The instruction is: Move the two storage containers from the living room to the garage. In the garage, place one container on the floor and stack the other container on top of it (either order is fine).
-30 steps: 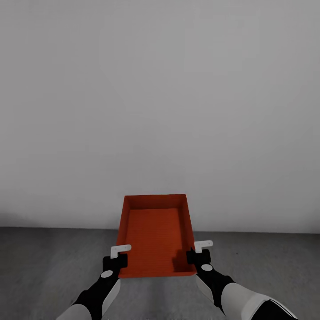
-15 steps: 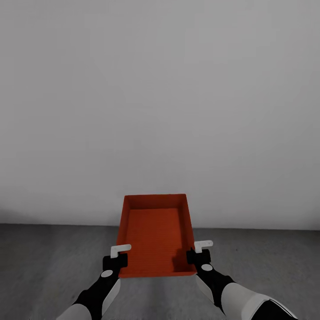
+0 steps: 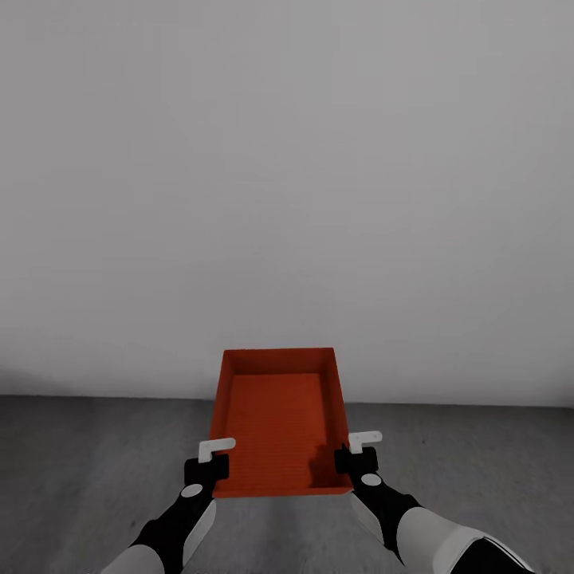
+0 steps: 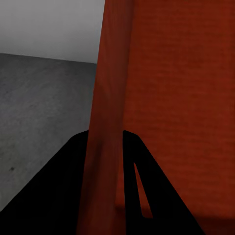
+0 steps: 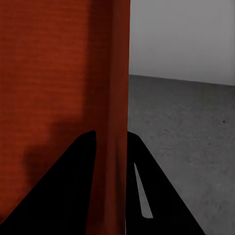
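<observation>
Here, orange-red storage container (image 3: 277, 422) held above dark grey floor (image 3: 80, 470), left gripper (image 3: 212, 457) and right gripper (image 3: 356, 448) each clamped on side wall, pale wall (image 3: 287, 175) ahead.

Left arm (image 3: 179, 522): black wrist segment, round white disc, pale grey forearm shell; right arm (image 3: 399, 514) alike. Each wrist bears a white L-shaped bracket (image 3: 215, 449). Fingers (image 4: 147, 196) matte black, tapered.

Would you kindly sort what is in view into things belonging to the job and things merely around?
Job:
storage container, held by left gripper and right gripper
floor

Merely around:
pale grey wall
</observation>
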